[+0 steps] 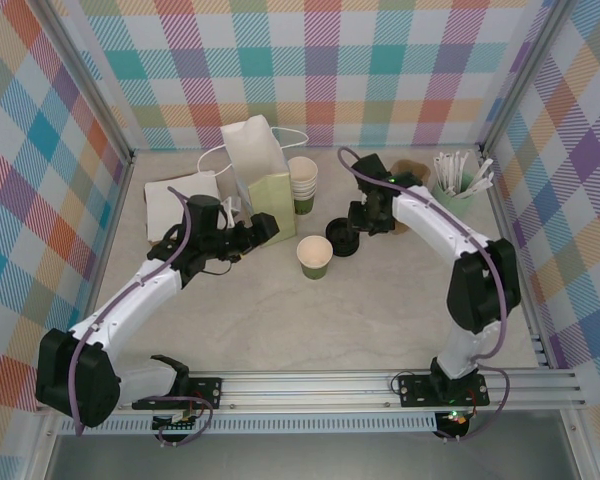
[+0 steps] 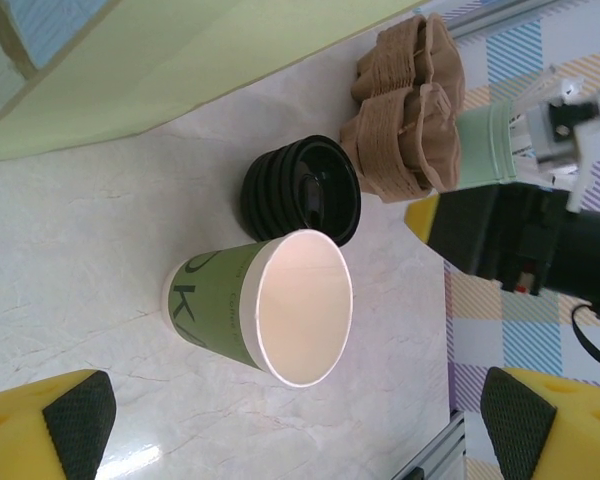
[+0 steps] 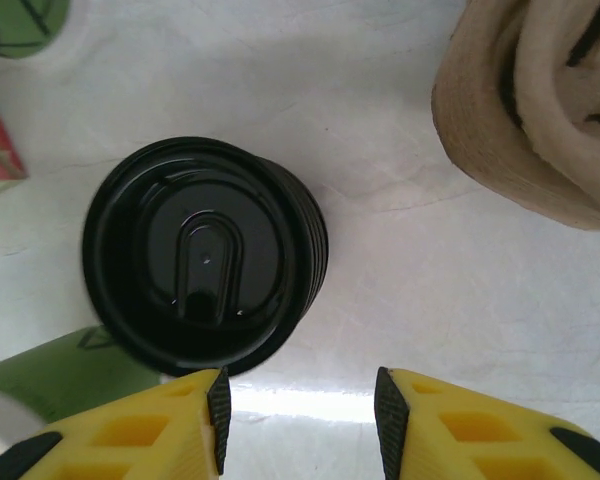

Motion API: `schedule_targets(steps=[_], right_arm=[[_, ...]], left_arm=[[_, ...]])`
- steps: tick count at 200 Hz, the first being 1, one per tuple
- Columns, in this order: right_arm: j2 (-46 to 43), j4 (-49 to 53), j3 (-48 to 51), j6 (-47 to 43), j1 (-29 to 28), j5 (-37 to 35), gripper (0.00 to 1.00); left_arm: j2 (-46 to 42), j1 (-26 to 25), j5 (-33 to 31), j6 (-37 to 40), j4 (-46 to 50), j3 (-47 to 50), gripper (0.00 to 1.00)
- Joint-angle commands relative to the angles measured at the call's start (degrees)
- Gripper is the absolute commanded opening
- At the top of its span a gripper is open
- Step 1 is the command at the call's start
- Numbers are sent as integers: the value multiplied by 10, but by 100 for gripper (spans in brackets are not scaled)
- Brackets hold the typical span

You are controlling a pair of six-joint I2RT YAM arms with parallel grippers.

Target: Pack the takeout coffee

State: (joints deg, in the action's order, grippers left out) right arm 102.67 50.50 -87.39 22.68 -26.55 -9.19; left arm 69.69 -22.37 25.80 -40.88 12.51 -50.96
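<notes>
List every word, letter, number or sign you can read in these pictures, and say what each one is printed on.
"K": a dark letter on the side of the green cup, seen sideways; the marks beside it are too blurred to read.
Black lids: no readable marking.
Paper bag: no print can be read.

Green cup (image 3: 70, 378) partly beyond lower-left edge
</notes>
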Motion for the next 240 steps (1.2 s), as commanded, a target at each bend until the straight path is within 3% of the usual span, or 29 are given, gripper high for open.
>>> schedule_targets(steps=[1,71,136,240], right_arm=[[38,28,-38,-17,0,-23,45],[124,42,-109,-29,0,-30,43],[151,52,-123,-31,0,-27,38],[153,61,-127,-36,0,-26,19]], left_arm=[[7,-12,-3,10,2,-19,96],[10,-14,-7,12,8,-22,97],[10,-14,-10,16,14,-24,97],[9,-15,-12,21,24,-27,97]])
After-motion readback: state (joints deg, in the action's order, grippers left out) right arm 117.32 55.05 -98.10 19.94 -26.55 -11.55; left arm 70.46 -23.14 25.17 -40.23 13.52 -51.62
